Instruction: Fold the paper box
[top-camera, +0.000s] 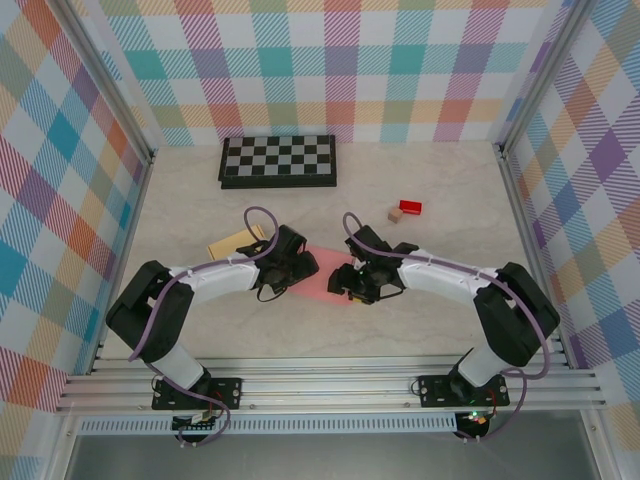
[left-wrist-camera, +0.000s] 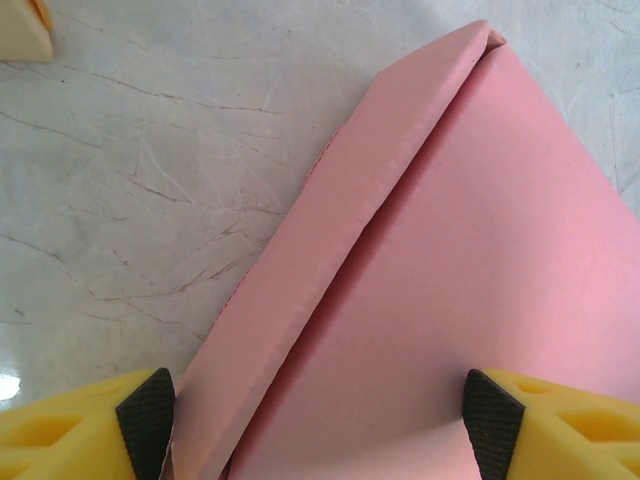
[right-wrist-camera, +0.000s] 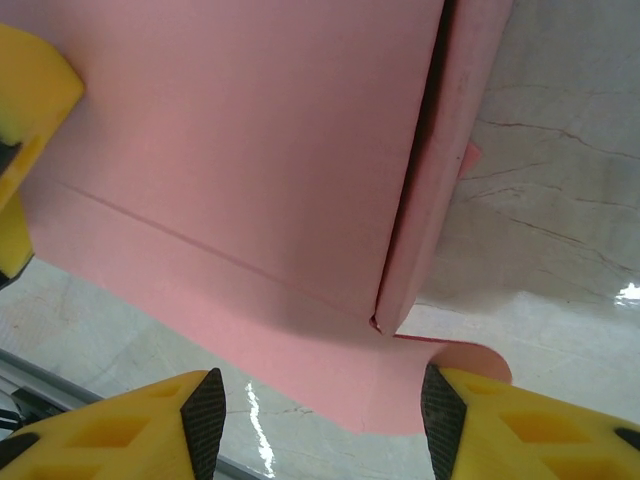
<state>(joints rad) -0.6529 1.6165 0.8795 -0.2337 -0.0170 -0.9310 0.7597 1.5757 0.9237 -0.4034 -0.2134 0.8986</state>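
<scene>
The pale marbled desk (top-camera: 420, 170) carries a black-and-white chequered board (top-camera: 278, 161) at its far side. Nearer, the flat pink paper box (top-camera: 322, 274) lies between both arms (a side flap folded over). The left hand (left-wrist-camera: 318, 418) stands wide open above it. The right hand (right-wrist-camera: 322, 412) gapes over a corner, gripping nothing. A small red block (top-camera: 410, 207) sits beyond.
</scene>
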